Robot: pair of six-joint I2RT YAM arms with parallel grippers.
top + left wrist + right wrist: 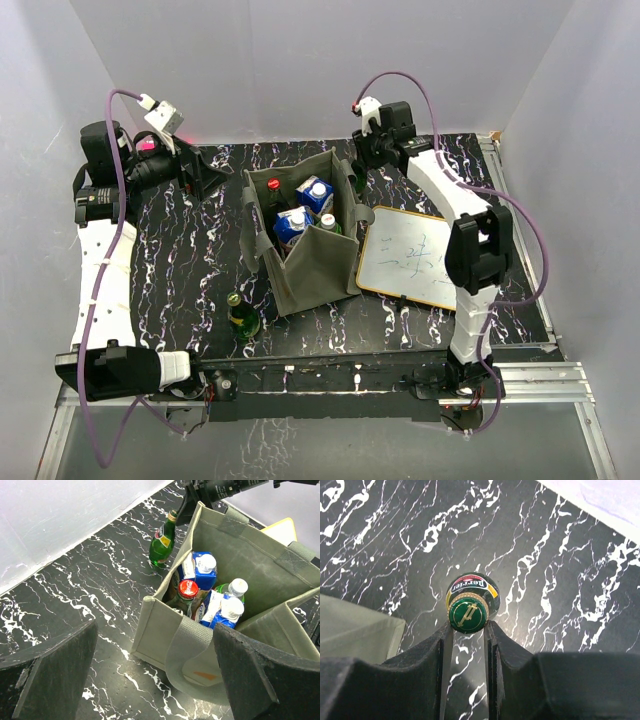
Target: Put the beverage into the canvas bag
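Right wrist view: upright green glass Perrier bottle (469, 600) within right gripper (468, 626), set narrow; grip unconfirmed.
Olive-grey canvas bag (318, 268): just beside the bottle, toward desk's near-left.
Left gripper (155, 630): wide, empty.

Top external: high, behind arm bases, looking down on whole table (200, 250). Left wrist: medium range, canvas bag (240, 555) ahead of left gripper (155, 630). Right wrist: very close, straight down, green bottle (468, 611) between tips of right gripper (467, 630). Wrist views share bottle, bag corner.
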